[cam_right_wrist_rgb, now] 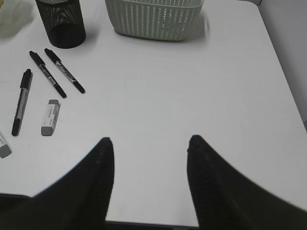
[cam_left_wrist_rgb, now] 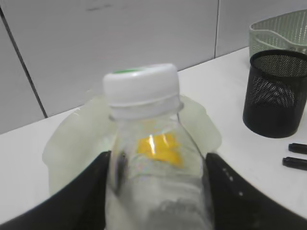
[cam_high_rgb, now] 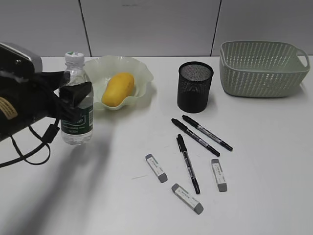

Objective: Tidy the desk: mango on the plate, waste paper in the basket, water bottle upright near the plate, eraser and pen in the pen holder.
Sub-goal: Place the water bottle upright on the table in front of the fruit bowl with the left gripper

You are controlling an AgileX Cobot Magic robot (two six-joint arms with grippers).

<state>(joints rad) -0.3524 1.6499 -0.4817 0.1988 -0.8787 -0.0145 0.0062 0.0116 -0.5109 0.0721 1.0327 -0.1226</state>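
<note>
Gripping the upright bottle (cam_high_rgb: 77, 103), the left fingers (cam_left_wrist_rgb: 96, 191) are clamping either side of its body, and it is standing on the tabletop (cam_high_rgb: 98, 196) just left of the plate (cam_high_rgb: 142, 73). Lying on the plate is the mango (cam_high_rgb: 118, 89). Right of the plate the holder (cam_high_rgb: 195, 86) is standing, the basket (cam_high_rgb: 263, 68) beyond it, with three pens (cam_high_rgb: 200, 137) and three erasers (cam_high_rgb: 156, 168) lying below. The right fingers (cam_right_wrist_rgb: 98, 177) are hanging spread apart, holding nothing

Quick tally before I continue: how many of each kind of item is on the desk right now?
Pens: 3
Erasers: 3
Water bottle: 1
Mango: 1
Plate: 1
Pen holder: 1
Basket: 1
Total: 11
</note>
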